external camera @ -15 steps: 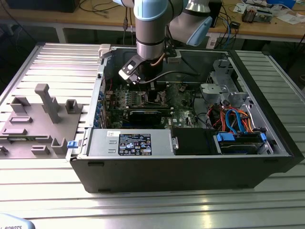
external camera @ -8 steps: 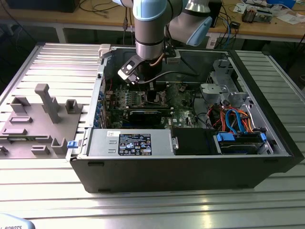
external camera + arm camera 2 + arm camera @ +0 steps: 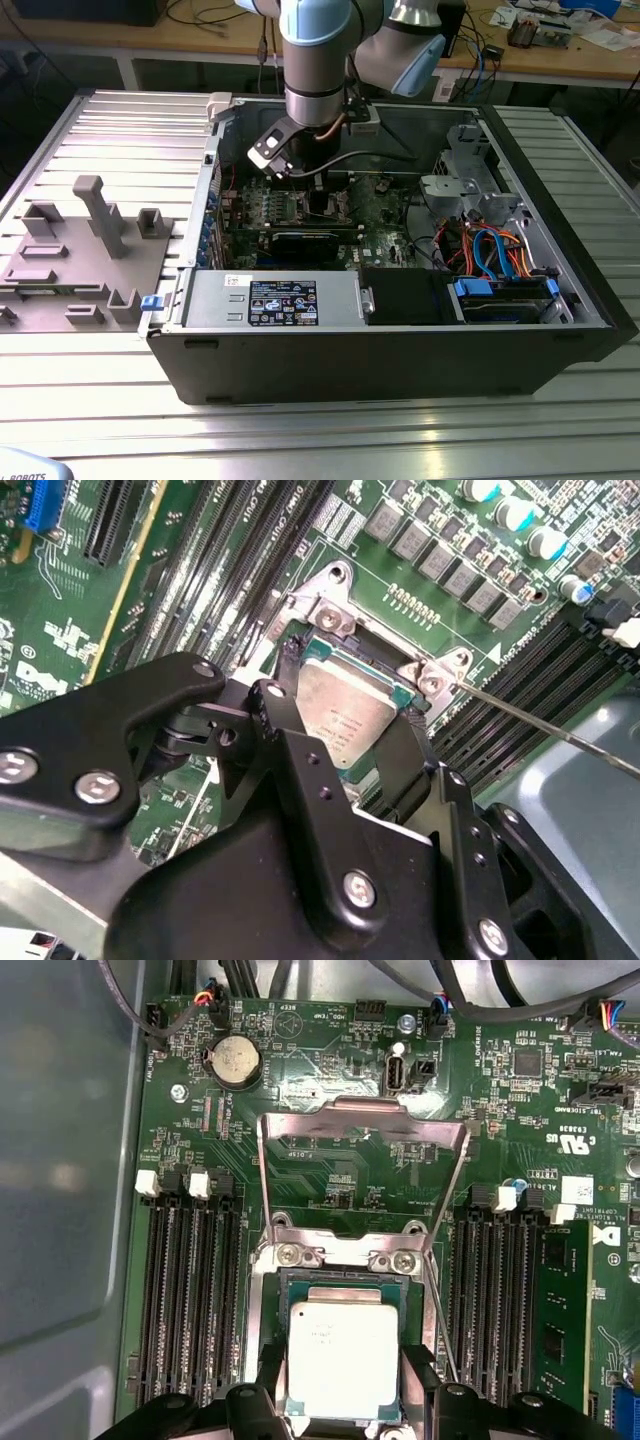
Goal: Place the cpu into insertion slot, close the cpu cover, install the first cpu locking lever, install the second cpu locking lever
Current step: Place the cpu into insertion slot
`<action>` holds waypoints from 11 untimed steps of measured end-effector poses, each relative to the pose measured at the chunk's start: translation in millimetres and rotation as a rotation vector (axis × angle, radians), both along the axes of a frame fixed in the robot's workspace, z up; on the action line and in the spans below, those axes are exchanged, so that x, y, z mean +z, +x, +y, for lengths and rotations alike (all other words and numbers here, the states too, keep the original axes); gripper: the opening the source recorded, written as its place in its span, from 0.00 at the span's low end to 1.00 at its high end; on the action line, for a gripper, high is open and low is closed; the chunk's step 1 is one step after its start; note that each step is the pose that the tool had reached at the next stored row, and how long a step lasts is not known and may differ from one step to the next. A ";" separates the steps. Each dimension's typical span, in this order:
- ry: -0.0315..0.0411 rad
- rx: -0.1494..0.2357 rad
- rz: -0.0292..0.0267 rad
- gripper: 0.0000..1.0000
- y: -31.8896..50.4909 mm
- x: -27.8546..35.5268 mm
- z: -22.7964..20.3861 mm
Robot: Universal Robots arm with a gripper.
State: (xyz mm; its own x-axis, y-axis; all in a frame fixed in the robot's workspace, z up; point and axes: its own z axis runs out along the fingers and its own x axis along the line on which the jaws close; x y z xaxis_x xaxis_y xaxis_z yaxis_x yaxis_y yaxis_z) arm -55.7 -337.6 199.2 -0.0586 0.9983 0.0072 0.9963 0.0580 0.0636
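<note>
Black fingers [image 3: 268, 1390] of our gripper [image 3: 342, 1385] are pinched onto two opposite edges of the cpu [image 3: 342, 1355], so we're calling it clamped on the chip. Right underneath sits the insertion slot [image 3: 260, 1310]. We honestly can't tell if the chip is seated or hovering just above it. Past the fingertips the cpu cover [image 3: 365, 1110] is flipped back open, and a thin locking lever [image 3: 441, 1332] runs close beside one finger.

Our worry is that if the chip goes down tilted or a bit off, it lands crooked on the contacts. That lever also looks near enough to snag a finger.

The first wrist view looks straight down and gives us the whole open cover. The second wrist view comes in slanted and shows the chip's edge against the socket instead. The exterior view adds the arm [image 3: 315, 70] reaching down into the computer case [image 3: 400, 340].
</note>
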 end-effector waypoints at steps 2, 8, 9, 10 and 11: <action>0.0007 -0.002 0.0000 0.55 0.0 0.0 0.1; 0.0010 -0.005 0.0000 0.55 0.1 0.0 0.0; 0.0010 -0.005 0.0001 0.56 0.1 0.0 0.0; 0.0011 -0.005 0.0001 0.56 0.1 0.0 0.0; 0.0010 -0.005 0.0002 0.62 0.1 0.1 0.0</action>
State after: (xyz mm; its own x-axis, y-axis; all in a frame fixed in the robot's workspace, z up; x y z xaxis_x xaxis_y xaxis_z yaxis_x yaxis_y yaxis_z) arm -55.6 -337.6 199.3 -0.0539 0.9985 0.0082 0.9966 0.0533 0.0635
